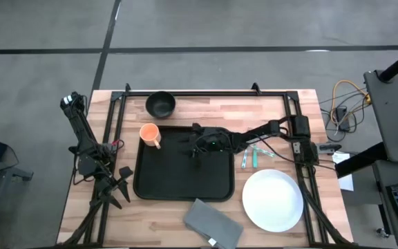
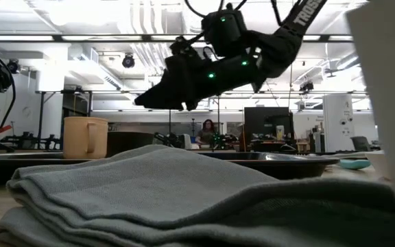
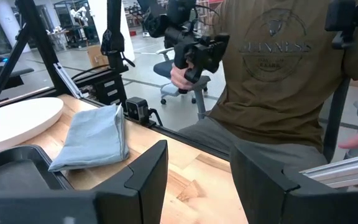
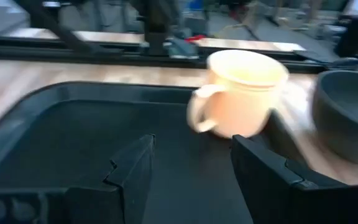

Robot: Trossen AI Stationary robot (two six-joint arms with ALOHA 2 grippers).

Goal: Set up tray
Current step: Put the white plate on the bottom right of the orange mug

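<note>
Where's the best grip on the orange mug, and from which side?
Grip the orange mug across its rim wall, coming down from above. It stands upright at the far-left corner of the tray, mouth open upward, so one finger can go inside. Its handle faces the right gripper, which hangs open over the tray; keep to the wall beside it. The left gripper waits open off the tray's left.

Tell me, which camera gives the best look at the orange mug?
The right wrist view: the mug fills the picture just beyond the open right claw, handle and rim plain, on the tray. The high view shows it small from above at a tray corner; the low view shows its side. The left wrist view misses it.
</note>
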